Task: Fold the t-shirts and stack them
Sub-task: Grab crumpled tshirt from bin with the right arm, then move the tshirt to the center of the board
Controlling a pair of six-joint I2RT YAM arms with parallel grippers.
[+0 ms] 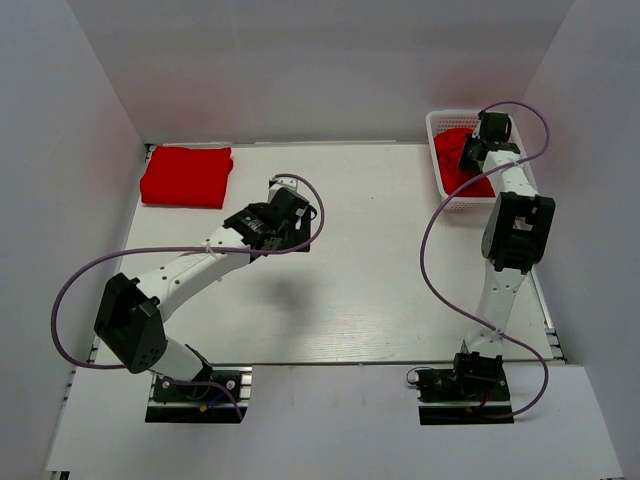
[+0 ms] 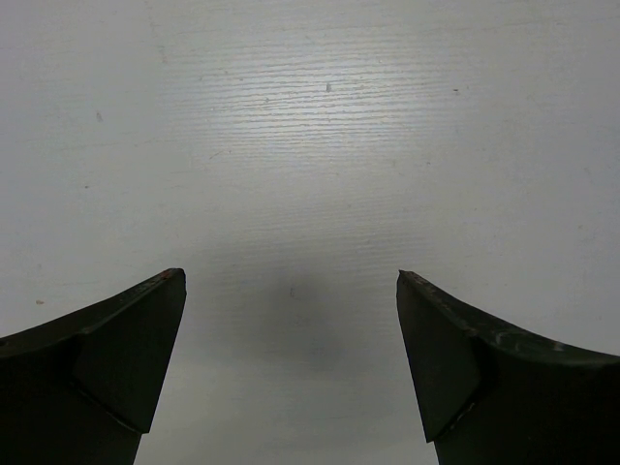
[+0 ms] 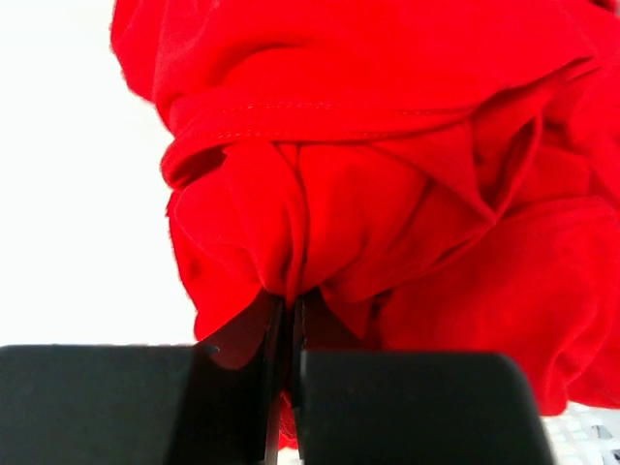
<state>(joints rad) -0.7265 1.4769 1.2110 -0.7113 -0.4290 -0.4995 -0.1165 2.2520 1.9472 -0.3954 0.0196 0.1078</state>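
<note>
A crumpled red t-shirt lies heaped in the white lattice basket at the back right. My right gripper reaches down into the basket. In the right wrist view its jaws are shut on a pinched fold of that t-shirt, the cloth bunching out above the fingertips. A folded red t-shirt rests flat at the table's back left corner. My left gripper hovers over the table's middle, open, with only bare white tabletop between its fingers.
White walls close in the table on the left, back and right. The right arm's purple cable loops out over the table's right part. The left arm's cable arcs along the left side.
</note>
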